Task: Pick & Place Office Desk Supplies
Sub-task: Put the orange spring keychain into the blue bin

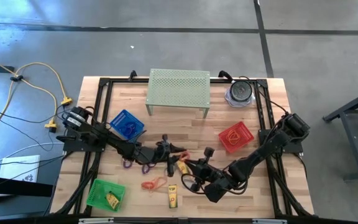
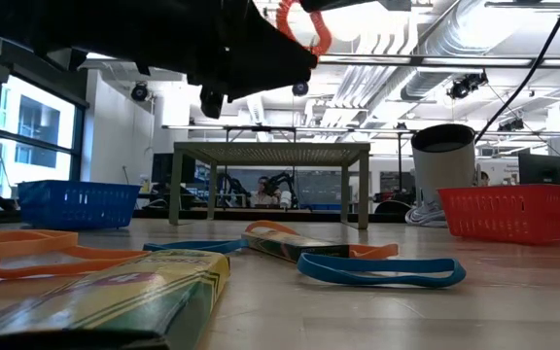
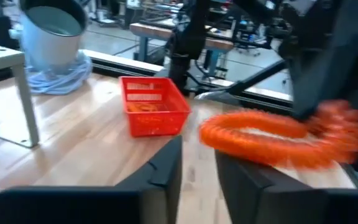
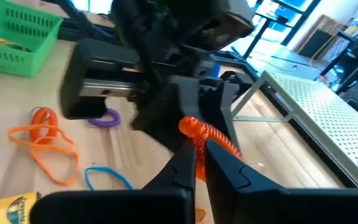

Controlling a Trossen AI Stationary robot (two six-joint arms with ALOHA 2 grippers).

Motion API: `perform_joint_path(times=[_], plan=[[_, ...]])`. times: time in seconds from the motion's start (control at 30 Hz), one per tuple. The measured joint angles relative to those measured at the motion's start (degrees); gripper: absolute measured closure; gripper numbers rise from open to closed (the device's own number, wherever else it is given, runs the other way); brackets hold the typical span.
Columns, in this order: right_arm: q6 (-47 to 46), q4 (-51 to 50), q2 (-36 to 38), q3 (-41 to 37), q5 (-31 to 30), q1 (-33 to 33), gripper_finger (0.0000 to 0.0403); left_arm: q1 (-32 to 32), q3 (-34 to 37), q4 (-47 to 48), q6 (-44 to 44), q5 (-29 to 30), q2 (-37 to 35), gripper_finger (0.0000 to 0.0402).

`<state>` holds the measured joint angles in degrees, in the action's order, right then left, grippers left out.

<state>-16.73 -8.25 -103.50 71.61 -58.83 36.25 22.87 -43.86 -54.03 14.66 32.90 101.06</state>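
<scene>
High view: three mesh baskets on the bench (image 1: 253, 127): blue basket (image 1: 127, 124), red basket (image 1: 236, 137), green basket (image 1: 105, 193). One pale green stand (image 1: 178, 91). Both arms meet mid-bench.

Low view: two blue loops lie flat; one orange coiled band (image 2: 301, 26) hangs overhead.

Left wrist view: left gripper (image 3: 197, 163) narrowly parted, the band (image 3: 272, 138) just beyond its tips; contact cannot be told.

Right wrist view: right gripper (image 4: 200, 153) closed, pinching the band (image 4: 205, 132). One purple loop (image 4: 107, 119), orange loops (image 4: 45, 140) below.
</scene>
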Motion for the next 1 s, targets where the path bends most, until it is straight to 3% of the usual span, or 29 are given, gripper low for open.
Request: perform_joint_path(times=[0.2, 0.43, 0.63, 1.0], plan=[[-0.90, -0.05, 0.00, 0.00, 1.00, -0.67, 0.0356, 0.71, 0.00, 0.10, -1.98, 0.29, 0.00, 0.0394], [-0.97, -0.17, 0.00, 0.00, 0.86, -0.65, 0.0339, 0.93, 0.00, 0.03, -2.87, 0.25, 0.00, 0.0396], [0.44, -0.17, 0.00, 0.00, 0.81, -0.63, 0.0387, 1.62, 0.00, 0.01, -4.49, 0.20, 0.00, 0.0397], [0.83, -0.17, 0.00, 0.00, 0.52, -0.37, 0.0397, 2.94, 0.00, 0.43, -13.24, 0.87, 0.00, 0.0395]])
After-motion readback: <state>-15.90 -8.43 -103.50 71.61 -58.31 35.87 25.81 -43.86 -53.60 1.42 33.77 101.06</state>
